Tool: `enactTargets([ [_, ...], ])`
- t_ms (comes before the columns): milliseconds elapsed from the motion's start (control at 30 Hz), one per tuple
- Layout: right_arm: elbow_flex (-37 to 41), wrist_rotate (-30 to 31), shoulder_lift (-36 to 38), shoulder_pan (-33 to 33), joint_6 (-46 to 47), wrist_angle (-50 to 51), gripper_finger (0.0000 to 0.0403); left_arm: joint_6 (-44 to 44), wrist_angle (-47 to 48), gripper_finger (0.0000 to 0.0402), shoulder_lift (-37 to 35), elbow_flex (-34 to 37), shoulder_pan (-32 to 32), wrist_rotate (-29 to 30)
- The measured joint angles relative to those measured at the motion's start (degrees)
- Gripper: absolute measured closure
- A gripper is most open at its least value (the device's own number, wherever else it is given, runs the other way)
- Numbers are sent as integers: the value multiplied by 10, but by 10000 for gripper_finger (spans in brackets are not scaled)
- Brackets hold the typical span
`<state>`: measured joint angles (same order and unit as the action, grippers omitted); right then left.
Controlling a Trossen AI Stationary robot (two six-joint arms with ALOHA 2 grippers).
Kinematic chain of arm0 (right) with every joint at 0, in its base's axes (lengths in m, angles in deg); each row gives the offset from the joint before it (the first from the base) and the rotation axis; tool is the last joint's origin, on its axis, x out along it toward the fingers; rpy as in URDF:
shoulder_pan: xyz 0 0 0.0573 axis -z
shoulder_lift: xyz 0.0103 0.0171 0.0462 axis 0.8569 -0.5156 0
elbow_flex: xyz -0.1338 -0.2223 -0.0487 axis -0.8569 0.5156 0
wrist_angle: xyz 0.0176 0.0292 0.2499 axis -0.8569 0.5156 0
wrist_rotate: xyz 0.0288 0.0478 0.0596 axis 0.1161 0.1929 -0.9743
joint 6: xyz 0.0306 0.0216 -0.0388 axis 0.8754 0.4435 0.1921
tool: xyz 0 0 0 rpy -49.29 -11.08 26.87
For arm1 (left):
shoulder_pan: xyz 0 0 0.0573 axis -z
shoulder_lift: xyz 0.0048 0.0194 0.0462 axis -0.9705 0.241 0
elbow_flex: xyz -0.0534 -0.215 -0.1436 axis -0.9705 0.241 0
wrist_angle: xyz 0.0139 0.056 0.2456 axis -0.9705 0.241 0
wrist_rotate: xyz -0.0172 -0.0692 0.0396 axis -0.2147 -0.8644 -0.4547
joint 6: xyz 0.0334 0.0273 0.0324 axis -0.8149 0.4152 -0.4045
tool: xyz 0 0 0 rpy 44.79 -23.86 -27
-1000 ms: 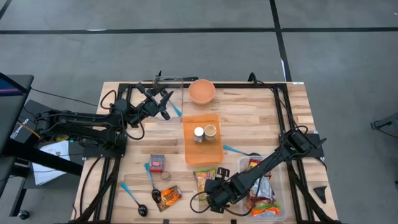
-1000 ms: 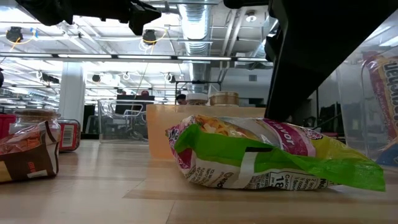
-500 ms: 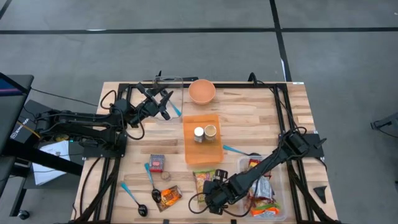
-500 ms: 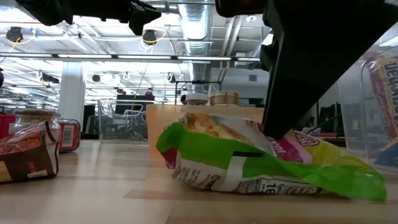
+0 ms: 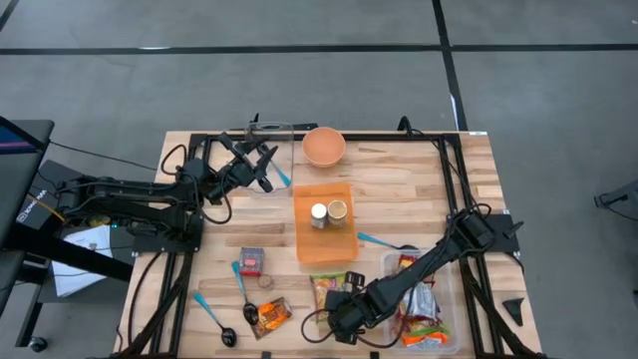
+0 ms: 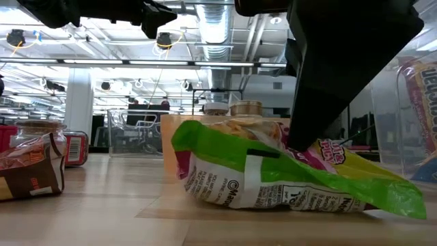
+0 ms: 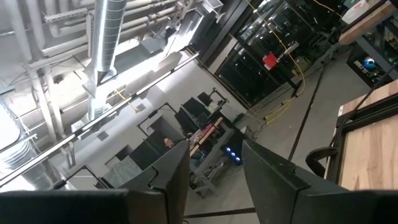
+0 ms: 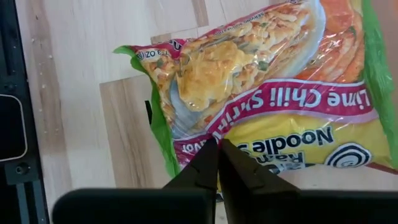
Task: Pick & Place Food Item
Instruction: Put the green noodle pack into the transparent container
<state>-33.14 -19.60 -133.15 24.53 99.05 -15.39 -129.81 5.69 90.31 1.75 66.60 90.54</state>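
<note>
The right tool [image 8: 217, 149] is sitting pinched together on the ramen noodle packet [image 8: 261, 106] at the near edge of the worktop [image 5: 399, 199], its two dark fingers meeting on the pink band of the wrapper. Only the right wrist view is showing the lime chili shrimp lettering. The low view is showing what the wrist view cannot: the ramen noodle packet [image 6: 273, 178] is resting on the surface. From above, the packet [image 5: 326, 289] is lying just on the near side of the orange tray [image 5: 324, 244], with the right tool [image 5: 344, 311] over its near end.

Beside the packet, on the right, a clear bin [image 5: 447, 299] is holding more snack packs. To the packet's left, an orange-brown snack pouch [image 5: 271, 315], two black spoons [image 5: 246, 304] and a small red box [image 5: 251, 261] are lying on the wood.

On the orange tray, two small jars [image 5: 328, 211] are standing side by side. Beyond the tray, an orange bowl [image 5: 324, 146] is sitting at the far edge of the worktop.

The left tool [image 5: 261, 165] is hovering left of the bowl, well apart from the packet. Its wrist view is pointing at the room's ceiling ducts, with the fingers [image 7: 171, 177] standing apart and gripping nothing.
</note>
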Motion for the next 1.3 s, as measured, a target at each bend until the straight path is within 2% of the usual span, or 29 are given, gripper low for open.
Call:
enactTargets([
  [133, -34, 4, -4, -1, -14, 50, 402, 0, 0, 262, 0, 0, 0, 0],
  [300, -97, 52, -3, -7, -22, 128, 403, 0, 0, 262, 0, 0, 0, 0],
  [567, -155, 99, -3, -7, -24, 193, 403, 0, 0, 262, 0, 0, 0, 0],
  [1100, -310, 189, -2, -34, 14, 333, 403, 0, 9, 262, 0, 0, 0, 0],
  [1300, -369, 223, -1, -60, 60, 402, 403, -1, 25, 262, 0, 0, 0, 0],
])
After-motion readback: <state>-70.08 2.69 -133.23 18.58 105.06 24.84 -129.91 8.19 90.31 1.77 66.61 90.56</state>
